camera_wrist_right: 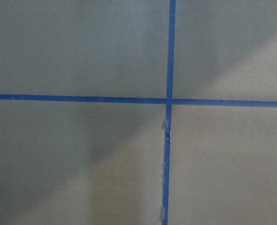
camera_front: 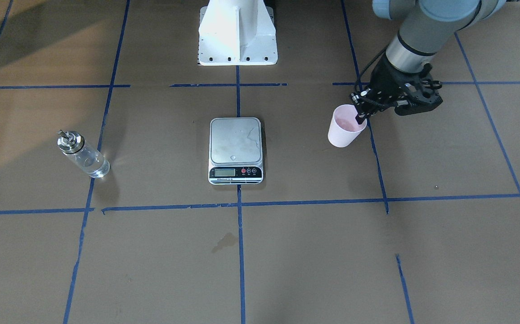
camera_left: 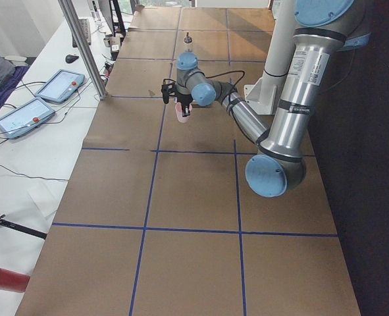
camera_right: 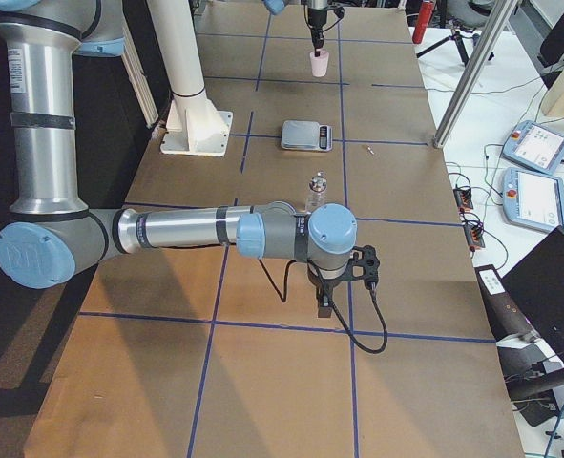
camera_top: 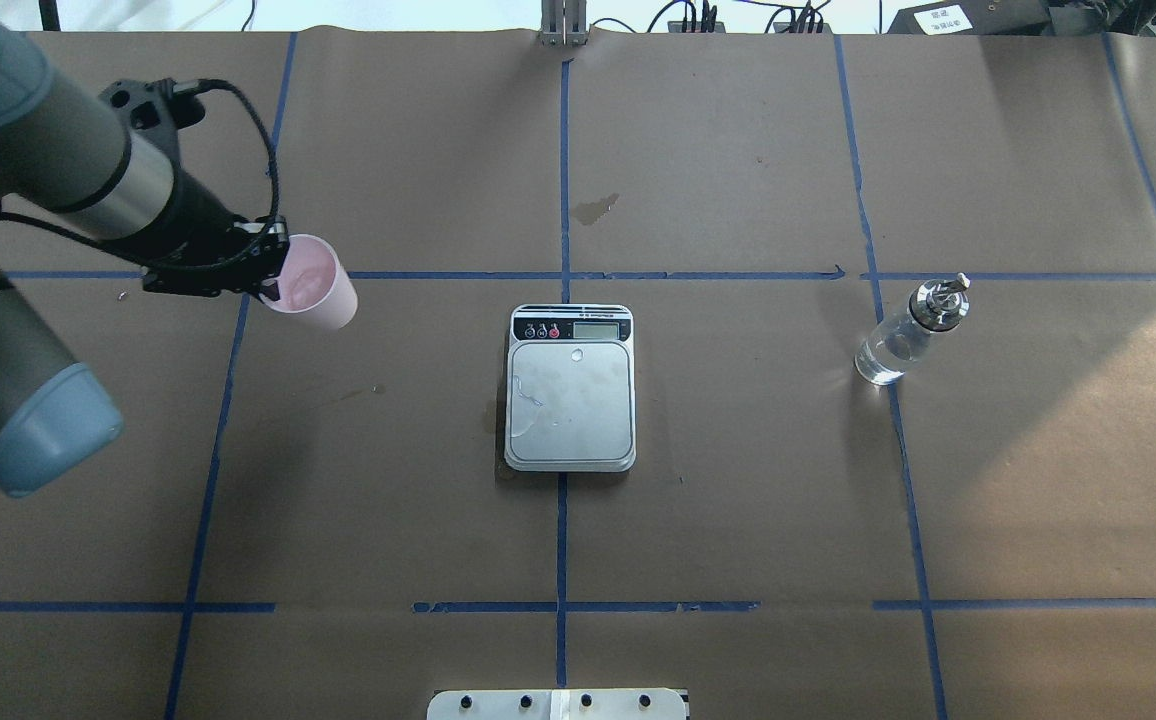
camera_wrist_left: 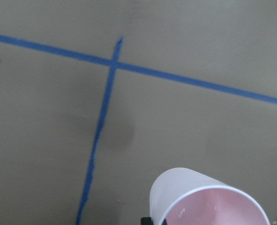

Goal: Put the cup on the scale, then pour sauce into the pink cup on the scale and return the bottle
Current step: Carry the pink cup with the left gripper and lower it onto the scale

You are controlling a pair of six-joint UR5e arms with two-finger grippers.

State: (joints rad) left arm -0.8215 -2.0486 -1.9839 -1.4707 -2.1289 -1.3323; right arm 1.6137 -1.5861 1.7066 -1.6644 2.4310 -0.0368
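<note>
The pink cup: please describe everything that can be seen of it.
The cup is small, pale pink, tapered and handleless, with smooth sides that look like plastic. It seems empty. The left tool pinches its rim, and it seems to hang well above the brown paper, apart from the scale, on the robot's left.

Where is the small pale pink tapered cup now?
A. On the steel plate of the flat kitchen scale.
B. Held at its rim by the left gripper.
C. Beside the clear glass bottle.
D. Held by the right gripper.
B: the left gripper pinches the rim of the small pale pink tapered cup, one finger inside it, apart from the flat kitchen scale, whose steel plate is bare.
</note>
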